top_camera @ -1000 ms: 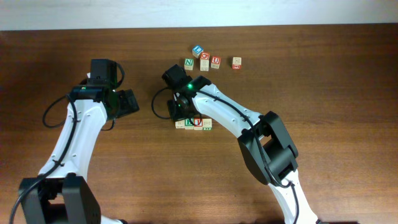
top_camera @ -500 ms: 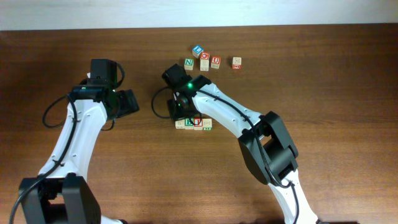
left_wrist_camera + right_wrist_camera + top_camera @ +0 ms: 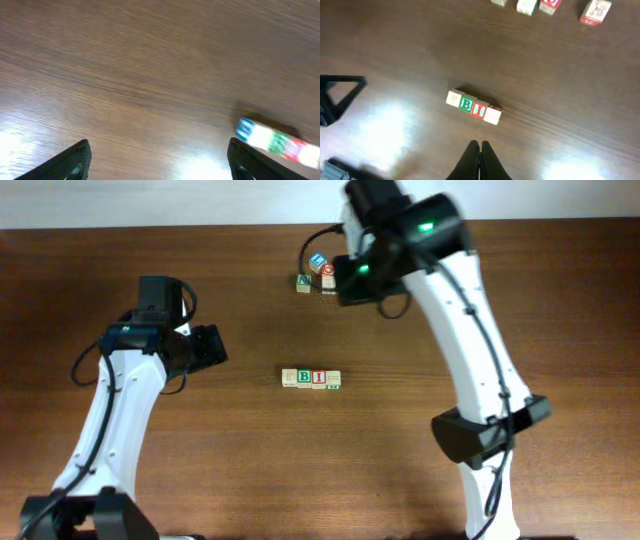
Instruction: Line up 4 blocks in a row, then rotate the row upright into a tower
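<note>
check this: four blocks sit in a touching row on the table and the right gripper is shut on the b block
Wrong on the grip. The right gripper is shut, but on nothing: the right wrist view shows it clear of the B block. The four blocks do sit in a touching row on the table.

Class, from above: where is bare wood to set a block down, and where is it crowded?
Bare wood lies between the left gripper and the row of four blocks, and in front of that row. Crowded: the far cluster under the right arm.
</note>
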Controlling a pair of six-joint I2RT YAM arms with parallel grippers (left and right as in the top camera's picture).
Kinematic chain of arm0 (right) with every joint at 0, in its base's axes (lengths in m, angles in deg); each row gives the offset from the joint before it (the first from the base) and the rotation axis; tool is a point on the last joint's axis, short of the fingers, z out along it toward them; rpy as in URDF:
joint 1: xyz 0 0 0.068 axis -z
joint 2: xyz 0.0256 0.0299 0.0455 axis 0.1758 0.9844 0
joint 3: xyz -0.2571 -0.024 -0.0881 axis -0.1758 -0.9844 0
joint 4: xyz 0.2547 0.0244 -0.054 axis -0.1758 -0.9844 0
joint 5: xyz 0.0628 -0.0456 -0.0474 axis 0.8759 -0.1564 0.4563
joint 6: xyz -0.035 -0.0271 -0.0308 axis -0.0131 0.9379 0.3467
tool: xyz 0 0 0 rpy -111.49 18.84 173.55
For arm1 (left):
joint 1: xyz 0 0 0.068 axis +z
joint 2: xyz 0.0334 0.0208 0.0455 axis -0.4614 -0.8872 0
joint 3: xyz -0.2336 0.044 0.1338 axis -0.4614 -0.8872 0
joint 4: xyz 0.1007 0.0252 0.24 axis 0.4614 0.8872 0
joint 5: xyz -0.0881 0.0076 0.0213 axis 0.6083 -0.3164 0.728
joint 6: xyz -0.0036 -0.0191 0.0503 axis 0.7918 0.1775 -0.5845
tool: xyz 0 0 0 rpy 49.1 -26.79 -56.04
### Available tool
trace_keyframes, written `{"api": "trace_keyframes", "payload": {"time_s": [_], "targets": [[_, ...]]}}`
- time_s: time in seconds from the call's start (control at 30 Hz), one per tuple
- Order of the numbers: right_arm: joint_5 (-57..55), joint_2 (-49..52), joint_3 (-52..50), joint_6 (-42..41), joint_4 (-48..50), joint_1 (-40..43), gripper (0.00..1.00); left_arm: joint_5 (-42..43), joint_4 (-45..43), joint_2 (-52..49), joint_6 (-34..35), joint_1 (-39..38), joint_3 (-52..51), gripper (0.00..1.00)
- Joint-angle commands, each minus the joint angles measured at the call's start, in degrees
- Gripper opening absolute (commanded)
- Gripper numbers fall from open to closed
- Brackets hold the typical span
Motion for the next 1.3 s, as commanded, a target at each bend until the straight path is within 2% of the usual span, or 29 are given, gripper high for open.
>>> {"api": "trace_keyframes", "payload": {"time_s": [0.0, 0.07, 0.23, 0.47, 0.5, 0.57, 0.63, 0.7, 0.73, 0.87, 0.93, 1.1, 1.2, 1.27], "targets": [[10.64, -0.81, -0.5, 7.72, -0.37, 3.39, 0.04, 11.67, 0.72, 1.2, -3.8, 0.15, -0.44, 0.84], [10.86, -0.81, -3.48, 8.13, -0.37, 4.55, 0.04, 13.92, 1.27, 0.83, -5.18, -0.04, -0.44, 0.79], [7.89, -1.27, -12.39, 8.52, -0.39, 5.33, 0.05, 13.75, 2.1, -2.62, -5.4, -2.75, -0.44, 0.8], [4.66, -10.56, -29.88, 9.16, 2.32, 7.74, 0.04, 10.69, 1.57, -7.87, -5.35, -4.98, -0.44, 0.8], [6.1, -12.15, -34.47, 10.32, 4.87, 8.72, 0.04, 10.67, 1.01, -8.15, -5.35, -4.98, -0.44, 0.69], [12.85, -14.69, -42.21, 13.86, 9.66, 10.03, 0.05, 10.67, 0.02, -8.5, -5.38, -5.05, -0.44, 0.38], [18.4, -17.59, -52.17, 15.58, 15.52, 11.91, 0.05, 10.67, -0.92, -9.27, -5.4, -5.27, -0.44, 0.29], [21.92, -19.26, -59.89, 16.0, 20.65, 14.23, 0.04, 10.69, -1.68, -10.78, -5.42, -5.44, -0.44, 0.24], [27.28, -19.47, -64.63, 18.14, 24.55, 16.44, 0.04, 11.41, -2.58, -12.61, -7.98, -5.92, -0.44, 0.14], [34.56, -19.45, -73.33, 18.27, 35.93, 19.47, 0.05, 11.34, -3.3, -16.02, -10.95, -6.78, -0.44, 0.0], [34.14, -19.45, -77.72, 14.91, 43.36, 19.1, 0.05, 11.61, -4.09, -16.83, -10.93, -6.75, -0.44, 0.0], [28.09, -19.43, -87.06, 0.66, 60.72, 16.85, 0.04, 12.68, -6.29, -16.9, -10.27, -6.78, -0.44, 0.0], [26.4, -19.41, -90.31, -5.03, 67.65, 15.02, 0.04, 12.68, -7.21, -16.92, -10.27, -7.17, -0.5, 0.0], [25.75, -19.21, -90.62, -5.35, 69.31, 13.4, 0.04, 12.68, -7.91, -16.92, -10.27, -8.0, -0.7, 0.0]]}}
